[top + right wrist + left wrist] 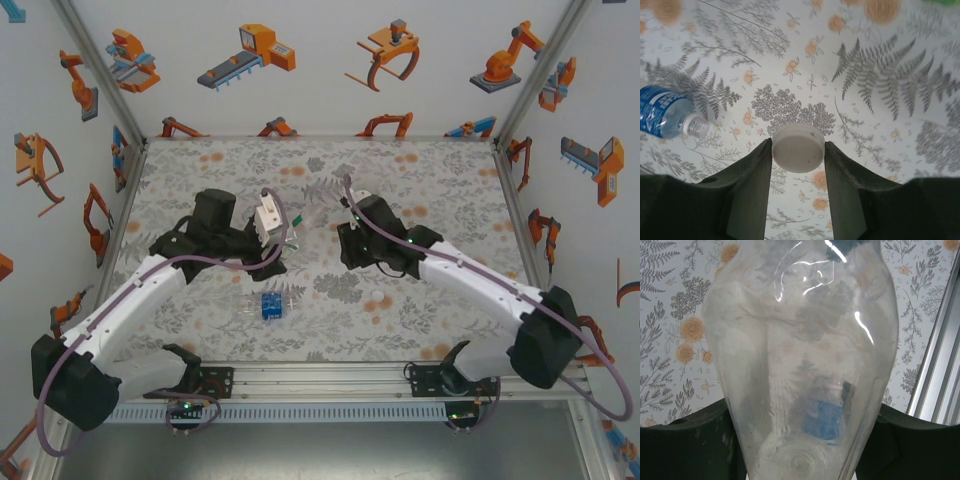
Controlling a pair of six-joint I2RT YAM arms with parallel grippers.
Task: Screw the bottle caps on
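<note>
Caps, count: two in sight, whitish round caps (798,147).
One cap, place: pinched by its rim between the two fingers of the right claw (798,151), flat face toward the wrist camera, held off the counter (450,180).
Right claw, state: closed on the cap, one finger touching each side.
Bottles, count: two that can be told for certain.
Bottle one: clear bottle (800,340), wedged between the fingers of the left claw (802,432); its body spans most of the left wrist view, and the leaf pattern shows through the wall.
Left claw, state: gripping the clear bottle, a dark finger against each flank.
Bottle two: blue-label bottle (266,305), lying on its side on the counter between the two arms, nearer the bases than either claw; its neck is bare.
Claws, relation: apart from each other, both over the middle of the counter.
Unsorted: a green patch (940,2) at the upper edge of the right wrist view, too little of it to name.
</note>
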